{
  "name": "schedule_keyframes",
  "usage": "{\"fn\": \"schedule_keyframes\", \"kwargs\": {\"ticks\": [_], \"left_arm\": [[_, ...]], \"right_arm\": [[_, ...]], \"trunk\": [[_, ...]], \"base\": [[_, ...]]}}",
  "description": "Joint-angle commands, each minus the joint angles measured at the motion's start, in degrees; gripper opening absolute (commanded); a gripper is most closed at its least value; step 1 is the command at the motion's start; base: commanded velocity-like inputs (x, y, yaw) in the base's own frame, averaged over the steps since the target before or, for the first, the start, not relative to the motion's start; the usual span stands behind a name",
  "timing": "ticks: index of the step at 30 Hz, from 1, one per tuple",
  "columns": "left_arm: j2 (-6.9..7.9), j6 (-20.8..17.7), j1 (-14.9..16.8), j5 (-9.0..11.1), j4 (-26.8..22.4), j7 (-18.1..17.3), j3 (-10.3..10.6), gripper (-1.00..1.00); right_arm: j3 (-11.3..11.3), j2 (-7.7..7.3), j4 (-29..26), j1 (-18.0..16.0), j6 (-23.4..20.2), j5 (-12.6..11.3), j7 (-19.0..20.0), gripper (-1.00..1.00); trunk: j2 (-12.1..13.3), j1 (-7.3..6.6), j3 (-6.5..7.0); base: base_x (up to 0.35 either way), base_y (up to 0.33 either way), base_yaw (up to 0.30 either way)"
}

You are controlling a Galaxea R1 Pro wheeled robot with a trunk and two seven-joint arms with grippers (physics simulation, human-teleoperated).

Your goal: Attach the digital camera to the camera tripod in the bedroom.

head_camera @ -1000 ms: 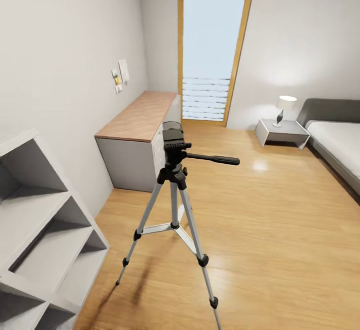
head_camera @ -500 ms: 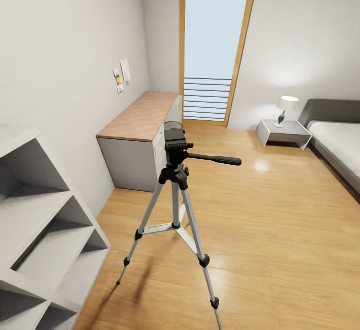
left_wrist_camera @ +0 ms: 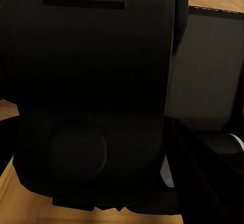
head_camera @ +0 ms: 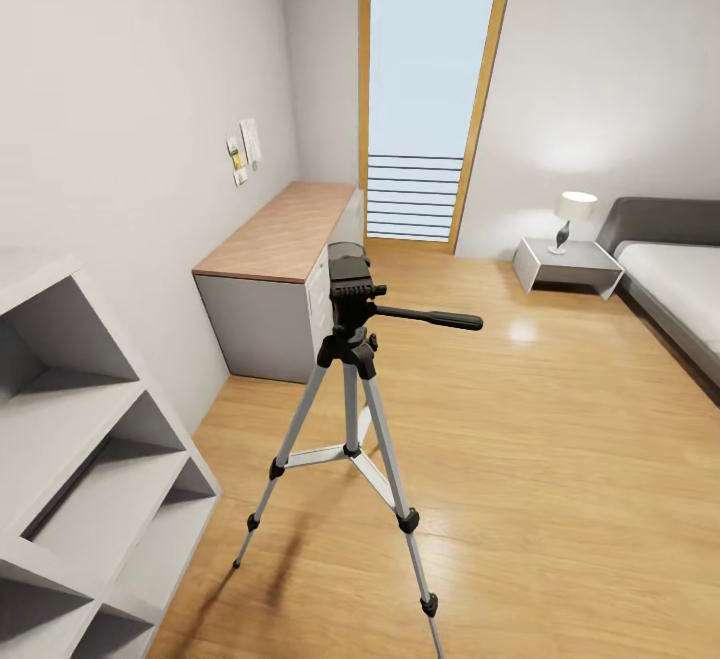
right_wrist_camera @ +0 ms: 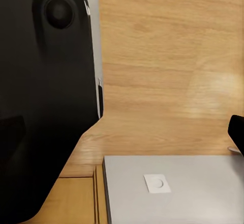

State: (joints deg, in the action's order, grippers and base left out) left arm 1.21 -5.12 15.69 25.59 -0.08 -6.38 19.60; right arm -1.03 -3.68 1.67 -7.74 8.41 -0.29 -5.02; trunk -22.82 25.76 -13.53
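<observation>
Here the camera tripod (head_camera: 349, 379) stands beside the desk (head_camera: 283, 229); wall notes (head_camera: 242, 151) seem unreadable.

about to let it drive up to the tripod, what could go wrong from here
The camera tripod stands free on the wood floor with its legs splayed toward the robot; rolling in too close could clip a foot and tip it. Its long pan handle sticks out sideways at head height, so a rising arm might catch it and swing the head. The grey shelf sits close on the left, leaving little room on that side.
</observation>
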Motion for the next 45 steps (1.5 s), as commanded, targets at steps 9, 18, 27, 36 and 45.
{"fn": "schedule_keyframes", "kwargs": {"ticks": [9, 18, 27, 36, 45], "left_arm": [[0.02, -0.2, 0.0, 0.5, 0.0, -0.3, 0.4, -1.0], [0.02, -0.2, 0.0, 0.5, 0.0, -0.3, 0.4, -1.0], [0.0, -0.2, 0.0, 0.5, 0.0, -0.3, 0.4, -1.0], [-0.1, -0.2, 0.0, 0.5, 0.0, -0.2, 0.5, -1.0], [-0.09, -0.2, 0.0, 0.5, 0.0, -0.2, 0.5, -1.0]], "right_arm": [[0.0, 0.07, 0.2, -0.1, 0.3, 0.0, -0.2, 1.0], [0.0, -0.01, 0.2, -0.1, 0.3, 0.0, -0.1, 1.0], [0.0, 0.06, 0.2, -0.1, 0.3, 0.1, 0.1, 1.0], [0.0, 0.07, 0.2, -0.1, 0.3, 0.3, 0.1, 1.0], [0.1, 0.03, 0.2, -0.1, 0.3, 0.5, 0.1, 1.0]], "trunk": [[-0.1, 0.03, -0.1], [-0.1, 0.03, -0.1], [-0.1, 0.03, -0.1], [-0.1, 0.03, -0.1], [-0.1, 0.03, -0.1]], "base": [[0.0, 0.0, 0.0], [0.0, 0.0, 0.0], [0.0, 0.0, 0.0], [0.0, -0.043, 0.0], [0.0, -0.148, 0.0]]}}
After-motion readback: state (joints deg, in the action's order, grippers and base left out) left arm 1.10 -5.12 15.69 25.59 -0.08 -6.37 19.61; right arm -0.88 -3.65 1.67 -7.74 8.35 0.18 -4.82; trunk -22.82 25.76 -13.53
